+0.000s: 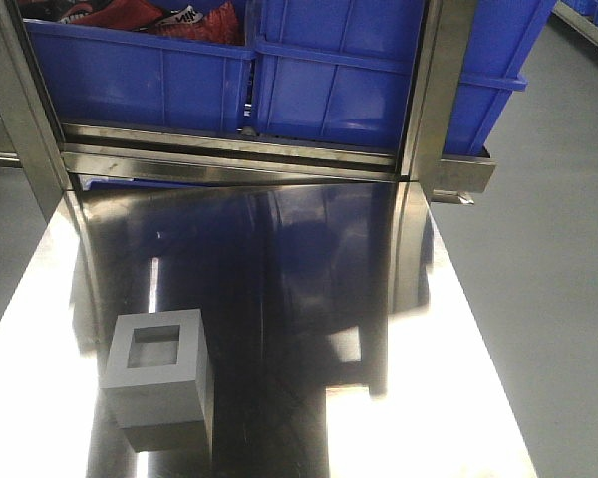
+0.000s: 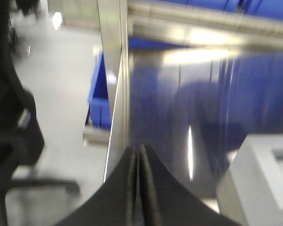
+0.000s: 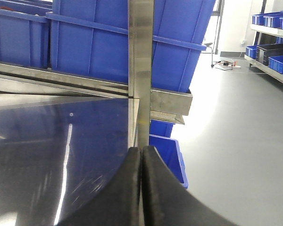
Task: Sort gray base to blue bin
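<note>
Sitting right of closed left pincer (image 2: 137, 149), gray base (image 2: 262, 181), seemingly apart, right pincer (image 3: 141, 150) closed.

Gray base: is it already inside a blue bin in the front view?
No, the gray base stands on the steel table, recess up, apart from the blue bins.

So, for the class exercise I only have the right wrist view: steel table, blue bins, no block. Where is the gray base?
Observer: Front view shows the gray base on the table's near left part, recess facing up.
Operator: Is the left claw holding it?
Observer: No. The left claw is shut on nothing, with the base apart to its right.
Operator: Anything in the bins?
Observer: The left-hand blue bin holds red and black items.
</note>
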